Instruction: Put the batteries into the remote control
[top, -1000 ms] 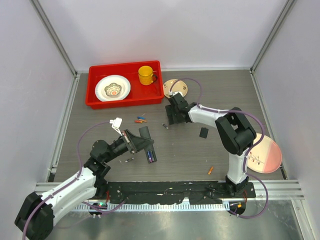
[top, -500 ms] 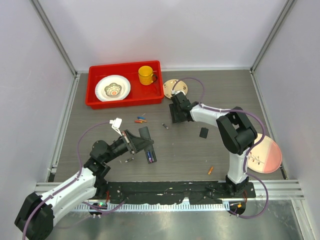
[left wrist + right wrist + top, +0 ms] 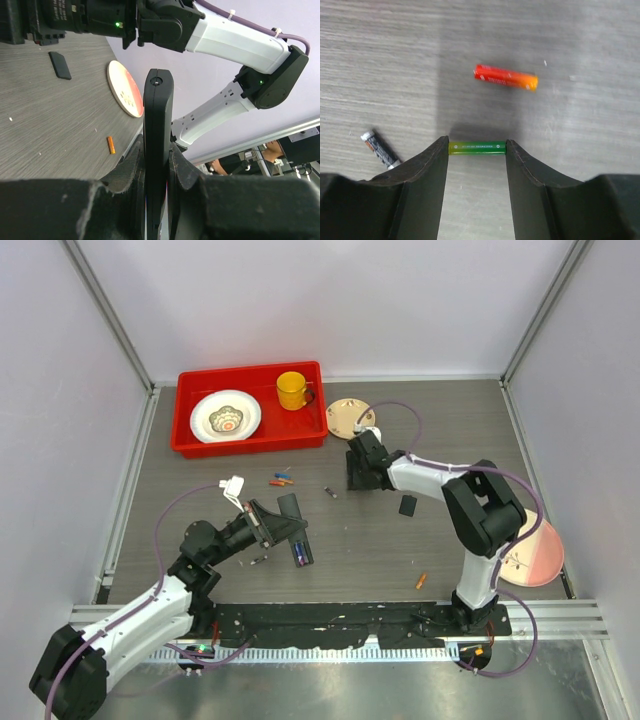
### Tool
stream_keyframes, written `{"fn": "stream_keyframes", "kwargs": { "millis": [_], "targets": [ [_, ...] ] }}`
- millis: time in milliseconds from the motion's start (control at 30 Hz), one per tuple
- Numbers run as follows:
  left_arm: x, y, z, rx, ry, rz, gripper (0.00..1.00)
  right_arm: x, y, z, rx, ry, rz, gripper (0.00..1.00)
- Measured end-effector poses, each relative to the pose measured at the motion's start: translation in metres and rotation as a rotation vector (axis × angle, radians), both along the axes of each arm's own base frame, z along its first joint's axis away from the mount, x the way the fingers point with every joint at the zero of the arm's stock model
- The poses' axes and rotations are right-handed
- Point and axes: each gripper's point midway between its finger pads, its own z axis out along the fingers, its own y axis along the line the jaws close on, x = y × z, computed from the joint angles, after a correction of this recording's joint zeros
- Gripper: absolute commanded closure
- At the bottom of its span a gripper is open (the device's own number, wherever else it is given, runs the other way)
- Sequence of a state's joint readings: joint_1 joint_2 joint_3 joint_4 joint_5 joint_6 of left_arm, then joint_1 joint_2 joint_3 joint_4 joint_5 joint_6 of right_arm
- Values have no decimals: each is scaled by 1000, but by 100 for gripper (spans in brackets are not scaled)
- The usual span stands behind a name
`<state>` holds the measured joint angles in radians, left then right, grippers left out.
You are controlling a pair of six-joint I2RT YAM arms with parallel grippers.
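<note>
The left gripper [image 3: 156, 152] clamps the slim black plastic remote control [image 3: 158, 115] edgewise. The right gripper [image 3: 477, 151] pinches a thin green cylindrical battery [image 3: 477, 147] by its ends. Beyond the left gripper, a red plastic tray [image 3: 275, 428] holds a white plate [image 3: 226, 416] and a yellow mug [image 3: 292, 390].

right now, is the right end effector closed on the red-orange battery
No, the red-orange battery lies free on the table beyond the right end effector, which has the green battery spanning the gap between its fingers.
</note>
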<state>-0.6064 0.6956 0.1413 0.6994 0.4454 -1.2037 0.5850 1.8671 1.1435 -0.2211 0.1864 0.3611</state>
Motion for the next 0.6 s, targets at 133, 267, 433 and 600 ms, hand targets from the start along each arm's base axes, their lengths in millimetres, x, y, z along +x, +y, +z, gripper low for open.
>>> {"fn": "stream_keyframes", "kwargs": {
  "millis": [133,267,433,600],
  "targets": [
    [1,0,0,0,0,5,100,-18,-6,6,86,34,-156,99],
    [3,1,0,-1,1,15,100,-41,-11,10,199,58,-341,99],
    [5,2,0,-2,3,28,100,-86,-10,0,201,96,-616,99],
    [5,5,3,-14,-7,44,100,-113,-3,0,175,113,-835,99]
  ]
}}
